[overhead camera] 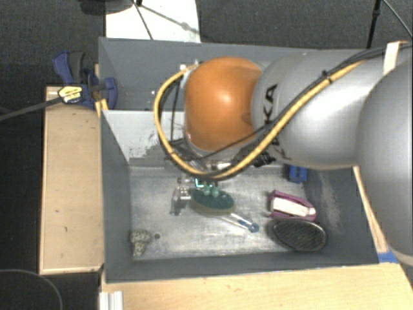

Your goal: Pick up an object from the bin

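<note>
The gripper [193,191], at the bin's [116,192] centre, seemingly touches a dark green oval brush [216,202]. Whether it is open cannot be told.

Black oval mesh piece [297,234], right foreground; purple-and-white packet [292,205] just behind it; small blue block [297,173] further back; mottled grey-brown lump [140,239], well apart at left foreground.

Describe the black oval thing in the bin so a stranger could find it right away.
In the grey metal bin, look at the floor's lower right corner in the view. The black oval thing lies there, just below a purple-and-white thing. It alone is all dark, with a fine mesh-like surface.
</note>
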`<state>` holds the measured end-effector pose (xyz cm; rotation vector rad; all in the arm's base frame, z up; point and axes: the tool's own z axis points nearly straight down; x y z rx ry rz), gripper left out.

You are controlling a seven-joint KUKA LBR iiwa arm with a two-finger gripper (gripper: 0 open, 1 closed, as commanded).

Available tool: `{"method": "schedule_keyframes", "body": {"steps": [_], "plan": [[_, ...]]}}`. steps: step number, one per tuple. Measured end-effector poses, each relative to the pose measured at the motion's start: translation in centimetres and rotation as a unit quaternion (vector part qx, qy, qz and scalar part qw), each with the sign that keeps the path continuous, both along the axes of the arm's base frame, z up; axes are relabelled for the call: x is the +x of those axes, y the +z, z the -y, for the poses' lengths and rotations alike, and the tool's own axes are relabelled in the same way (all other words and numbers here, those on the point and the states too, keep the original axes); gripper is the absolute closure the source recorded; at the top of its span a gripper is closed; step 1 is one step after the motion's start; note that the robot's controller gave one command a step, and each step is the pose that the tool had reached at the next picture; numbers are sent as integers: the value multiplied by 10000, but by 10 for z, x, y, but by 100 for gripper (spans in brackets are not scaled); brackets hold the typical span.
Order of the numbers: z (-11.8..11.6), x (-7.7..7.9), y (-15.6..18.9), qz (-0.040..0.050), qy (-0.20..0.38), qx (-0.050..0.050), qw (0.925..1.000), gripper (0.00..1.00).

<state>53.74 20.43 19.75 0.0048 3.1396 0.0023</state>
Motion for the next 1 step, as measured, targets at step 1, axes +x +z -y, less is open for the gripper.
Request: {"method": "schedule_keyframes", "body": {"steps": [1], "plan": [[68, 10, -100, -37, 229, -16, 9997, 0]]}}
